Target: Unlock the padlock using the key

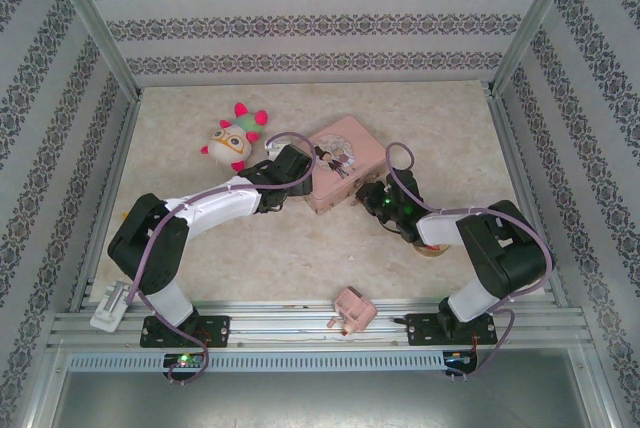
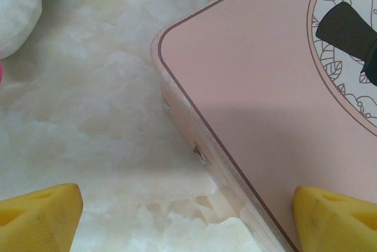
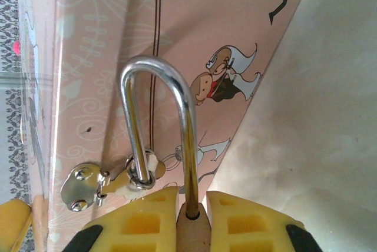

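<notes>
My right pincer (image 3: pixel 191 205) clamped the padlock (image 3: pixel 186 116), shackled to the pink tin (image 3: pixel 106 40); my left pincer (image 2: pixel 188 216) stood wide over its left corner

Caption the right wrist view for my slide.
Right claw clamps the padlock, its shackle looped through the hasp ring on the pink tin.

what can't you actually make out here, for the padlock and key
- Padlock body and keyhole: right wrist view, covered by the right gripper fingers and cut off by the bottom edge.
- Shackle locked or sprung: its left leg end sits behind the hasp.
- Key: too small to pick out in the top external view.
- Tin picture: left wrist view, cut by the right edge.
</notes>
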Motion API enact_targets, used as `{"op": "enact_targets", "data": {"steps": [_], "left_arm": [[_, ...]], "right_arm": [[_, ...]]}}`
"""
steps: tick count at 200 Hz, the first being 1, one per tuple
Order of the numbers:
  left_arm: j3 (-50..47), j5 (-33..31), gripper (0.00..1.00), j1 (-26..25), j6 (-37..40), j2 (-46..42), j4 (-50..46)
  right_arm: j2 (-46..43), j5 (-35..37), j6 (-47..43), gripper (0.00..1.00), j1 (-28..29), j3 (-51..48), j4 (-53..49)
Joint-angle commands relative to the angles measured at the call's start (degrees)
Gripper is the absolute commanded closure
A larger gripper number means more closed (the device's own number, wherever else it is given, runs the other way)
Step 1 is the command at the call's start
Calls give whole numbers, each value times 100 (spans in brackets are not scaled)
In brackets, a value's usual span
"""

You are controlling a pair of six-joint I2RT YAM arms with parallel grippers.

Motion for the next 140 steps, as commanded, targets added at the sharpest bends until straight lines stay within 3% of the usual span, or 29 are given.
{"op": "enact_targets", "data": {"steps": [1, 35, 59, 128, 140], "left_arm": [[-149, -105, 11, 67, -22, -42, -432], [-130, -90, 11, 55, -12, -291, -449], [62, -57, 0, 24, 65, -480, -594], [132, 135, 0, -210, -207, -488, -683], [37, 274, 4, -205, -275, -436, -574]], "right_arm": [[-70, 276, 104, 100, 71, -103, -63], [-41, 310, 179, 100, 188, -76, -24], [-58, 383, 234, 100, 257, -114, -17], [-92, 547, 532, 100, 452, -302, 139], [-111, 591, 598, 100, 492, -351, 165]]}}
